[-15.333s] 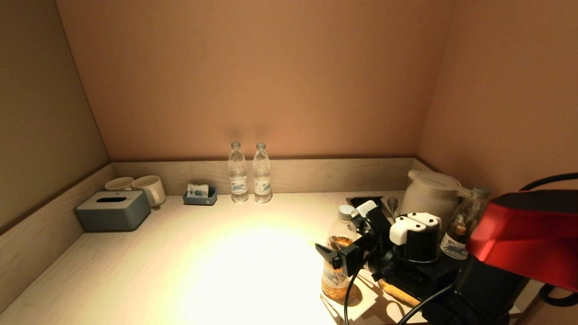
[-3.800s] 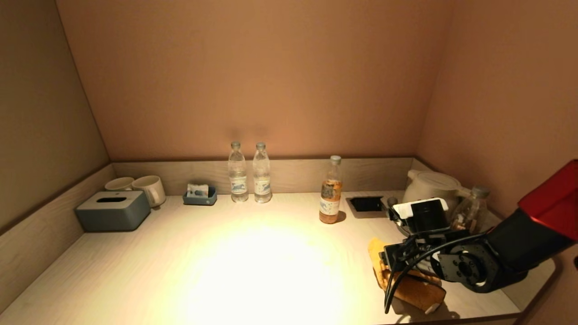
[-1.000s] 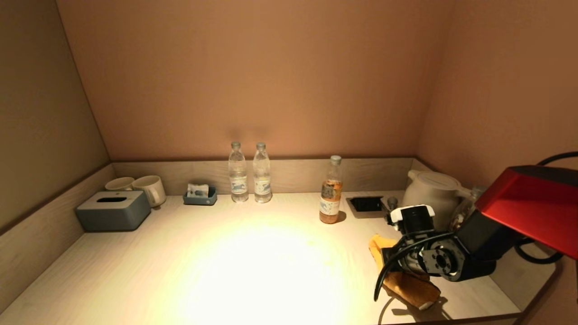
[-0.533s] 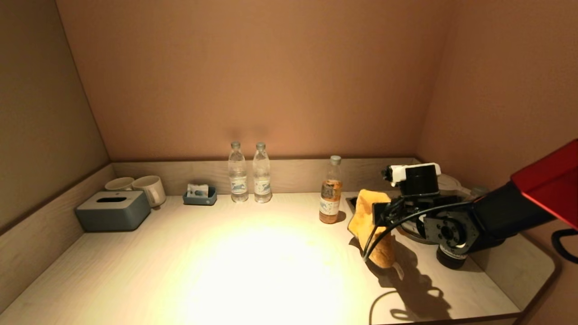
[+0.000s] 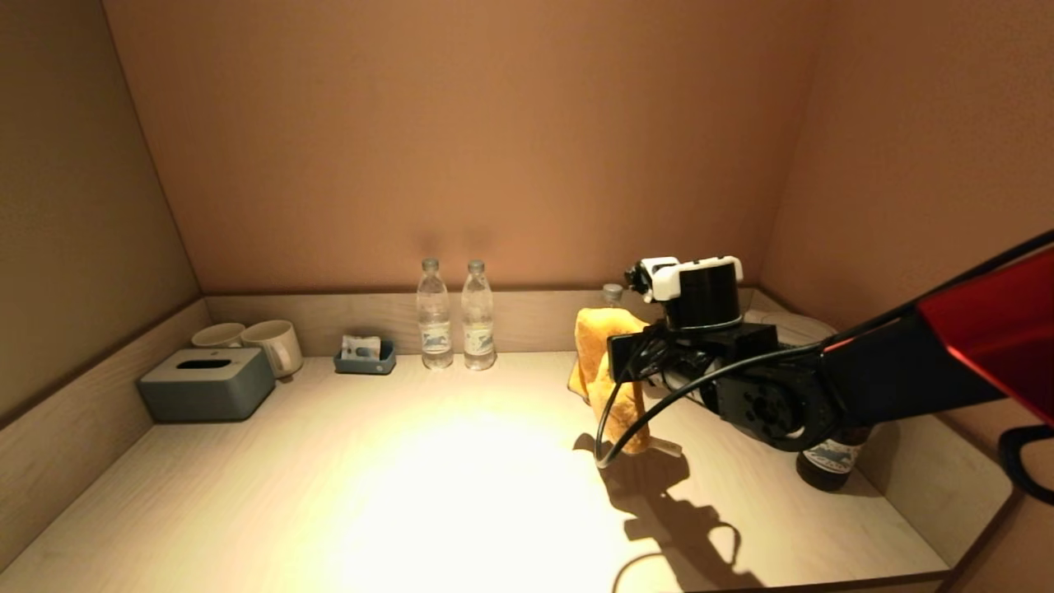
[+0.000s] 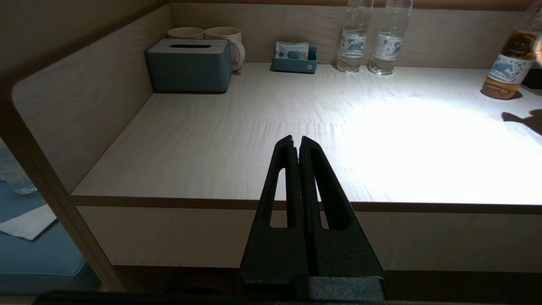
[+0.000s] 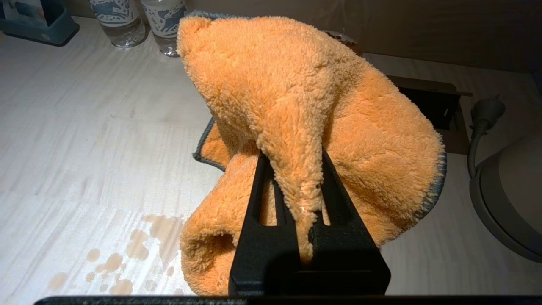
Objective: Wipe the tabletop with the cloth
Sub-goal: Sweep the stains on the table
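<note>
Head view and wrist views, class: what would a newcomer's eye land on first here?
The orange cloth, pinched in the right gripper, hangs above the tabletop right of centre. Brown spilled drops lie on the tabletop below it. The left gripper waits shut at the table's near edge.

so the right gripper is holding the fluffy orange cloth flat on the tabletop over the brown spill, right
Not quite. The right gripper does hold the fluffy orange cloth, but lifted, hanging above the pale wooden tabletop; the head view shows it. The brown spill lies uncovered.
</note>
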Controlling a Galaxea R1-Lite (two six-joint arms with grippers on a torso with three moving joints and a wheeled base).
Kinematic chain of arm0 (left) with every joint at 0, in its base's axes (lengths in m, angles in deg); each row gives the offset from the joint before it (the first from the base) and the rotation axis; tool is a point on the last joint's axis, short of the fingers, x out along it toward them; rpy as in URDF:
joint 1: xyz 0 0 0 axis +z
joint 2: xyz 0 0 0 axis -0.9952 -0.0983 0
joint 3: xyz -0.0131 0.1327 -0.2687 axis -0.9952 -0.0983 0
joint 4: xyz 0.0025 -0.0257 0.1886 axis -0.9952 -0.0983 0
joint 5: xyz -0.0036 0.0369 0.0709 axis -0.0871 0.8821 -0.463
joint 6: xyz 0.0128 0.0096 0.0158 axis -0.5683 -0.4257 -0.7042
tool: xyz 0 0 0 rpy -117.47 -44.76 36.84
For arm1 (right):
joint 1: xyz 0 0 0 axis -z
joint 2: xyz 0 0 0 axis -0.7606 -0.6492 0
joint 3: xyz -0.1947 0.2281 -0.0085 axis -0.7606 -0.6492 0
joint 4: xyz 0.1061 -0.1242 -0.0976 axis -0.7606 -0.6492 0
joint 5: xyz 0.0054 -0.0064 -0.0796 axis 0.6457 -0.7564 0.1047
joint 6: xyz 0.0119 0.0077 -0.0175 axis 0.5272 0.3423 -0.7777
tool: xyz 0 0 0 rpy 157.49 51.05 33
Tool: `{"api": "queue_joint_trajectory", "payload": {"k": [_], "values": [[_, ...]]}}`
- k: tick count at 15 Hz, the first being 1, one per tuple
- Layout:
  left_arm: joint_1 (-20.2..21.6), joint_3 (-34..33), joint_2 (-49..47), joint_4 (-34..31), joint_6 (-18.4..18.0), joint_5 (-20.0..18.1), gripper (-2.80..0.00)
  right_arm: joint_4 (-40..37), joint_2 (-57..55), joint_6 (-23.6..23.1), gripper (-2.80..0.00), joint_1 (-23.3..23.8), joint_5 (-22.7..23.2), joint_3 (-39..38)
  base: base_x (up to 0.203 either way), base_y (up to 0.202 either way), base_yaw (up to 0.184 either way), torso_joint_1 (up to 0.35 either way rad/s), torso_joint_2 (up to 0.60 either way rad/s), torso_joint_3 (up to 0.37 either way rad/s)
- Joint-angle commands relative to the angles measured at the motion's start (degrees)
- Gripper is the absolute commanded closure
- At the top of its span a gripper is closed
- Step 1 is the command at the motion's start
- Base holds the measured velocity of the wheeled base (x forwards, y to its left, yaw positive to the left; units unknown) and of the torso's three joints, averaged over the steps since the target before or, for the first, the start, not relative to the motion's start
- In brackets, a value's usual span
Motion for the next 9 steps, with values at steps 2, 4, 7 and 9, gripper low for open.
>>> {"api": "queue_joint_trajectory", "payload": {"k": [2, 4, 7, 9], "values": [[0.02, 0.0, 0.02, 0.03, 0.03, 0.02, 0.0, 0.16, -6.59, -0.04, 0.0, -1.24, -0.11, 4.2, 0.0, 0.0, 0.0, 0.0, 0.0, 0.0], [0.02, 0.0, 0.02, 0.03, 0.03, 0.02, 0.0, 0.26, -8.96, -0.2, 0.0, -1.34, -0.11, 5.86, 0.0, 0.0, 0.0, 0.0, 0.0, 0.0], [0.02, 0.0, 0.02, 0.03, 0.03, 0.02, 0.0, 0.26, -13.42, -0.38, 0.0, -1.29, -0.11, 8.58, 0.0, 0.0, 0.0, 0.0, 0.0, 0.0], [0.02, 0.0, 0.02, 0.03, 0.03, 0.02, 0.0, 0.26, -14.9, -0.59, 0.0, -1.3, -0.11, 9.67, 0.0, 0.0, 0.0, 0.0, 0.0, 0.0]]}}
